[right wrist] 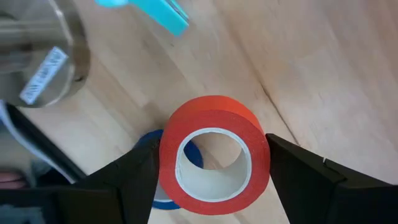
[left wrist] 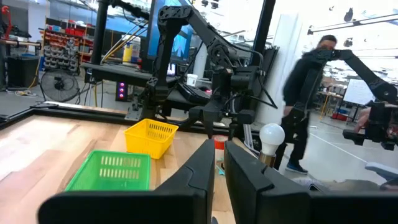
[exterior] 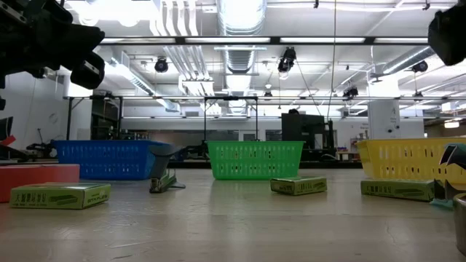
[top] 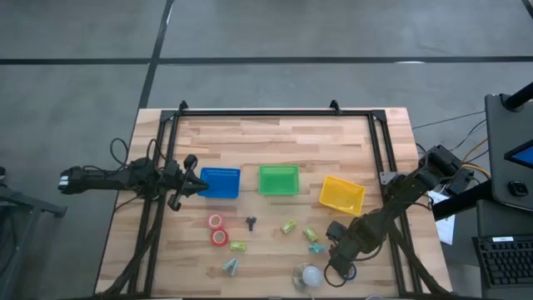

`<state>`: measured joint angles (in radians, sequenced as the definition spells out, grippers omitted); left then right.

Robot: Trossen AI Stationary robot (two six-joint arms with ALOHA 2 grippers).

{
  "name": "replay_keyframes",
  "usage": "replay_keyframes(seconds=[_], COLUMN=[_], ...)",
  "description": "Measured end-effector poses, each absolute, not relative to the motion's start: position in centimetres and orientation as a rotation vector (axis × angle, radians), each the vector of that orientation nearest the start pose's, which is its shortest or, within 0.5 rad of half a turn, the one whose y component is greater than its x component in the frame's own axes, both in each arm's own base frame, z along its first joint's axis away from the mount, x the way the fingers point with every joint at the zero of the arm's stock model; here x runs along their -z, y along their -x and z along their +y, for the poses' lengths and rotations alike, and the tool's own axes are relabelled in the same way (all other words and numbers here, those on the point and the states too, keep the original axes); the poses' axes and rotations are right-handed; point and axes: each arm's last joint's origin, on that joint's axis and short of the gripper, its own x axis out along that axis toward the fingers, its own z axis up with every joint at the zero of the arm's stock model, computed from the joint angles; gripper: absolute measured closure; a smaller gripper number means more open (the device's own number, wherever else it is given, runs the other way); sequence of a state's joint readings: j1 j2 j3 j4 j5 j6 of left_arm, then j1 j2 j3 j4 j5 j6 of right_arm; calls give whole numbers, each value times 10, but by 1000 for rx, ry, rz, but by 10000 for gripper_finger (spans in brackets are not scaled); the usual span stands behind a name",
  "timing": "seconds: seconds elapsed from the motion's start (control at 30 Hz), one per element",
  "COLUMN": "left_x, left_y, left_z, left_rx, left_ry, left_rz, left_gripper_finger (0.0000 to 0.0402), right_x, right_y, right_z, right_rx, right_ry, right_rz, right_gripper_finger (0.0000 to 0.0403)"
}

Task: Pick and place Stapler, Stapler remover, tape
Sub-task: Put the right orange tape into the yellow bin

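Down at the near right corner of the wooden table [top: 275,137], right gripper [right wrist: 211,163] clamped on a red tape roll [right wrist: 214,155], a finger [right wrist: 305,168] pressed against each side, pale core facing the wrist camera. Just under it on the wood, a dark blue tape roll [right wrist: 163,194], mostly hidden behind the red one. Close by, a teal plastic piece [right wrist: 163,11] and a metal cup [right wrist: 38,59]; from above, cup holding a white ball [top: 311,276]. Two more red tape rolls [top: 217,229] sitting well apart from all that, toward the left half, one just nearer than the other. Left gripper [left wrist: 219,169] up off the table at the left side next to the blue basket [top: 221,182], fingers nearly together, nothing between them. Green basket [top: 278,179] in the middle, yellow basket [top: 341,193] to its right. Small dark stapler remover [top: 251,222] on the wood near the green basket, plus yellow-green staple boxes [top: 289,226] scattered around. Person walking in the room behind, seen from the left wrist.
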<state>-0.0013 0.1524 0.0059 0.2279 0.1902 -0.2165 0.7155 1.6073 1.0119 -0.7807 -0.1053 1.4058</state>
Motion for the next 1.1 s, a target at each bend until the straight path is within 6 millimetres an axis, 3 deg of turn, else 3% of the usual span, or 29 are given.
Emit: replay_keyframes(seconds=[1.1], left_x=[-174], left_y=[-106], left_z=[-6], left_rx=[199], left_ry=[209], left_rz=[-54], left_gripper_finger=[360], right_x=[-249], right_y=[-190], right_z=[162], right_rx=[312], right_ry=[-858], right_rz=[1251], right_gripper_finger=[139])
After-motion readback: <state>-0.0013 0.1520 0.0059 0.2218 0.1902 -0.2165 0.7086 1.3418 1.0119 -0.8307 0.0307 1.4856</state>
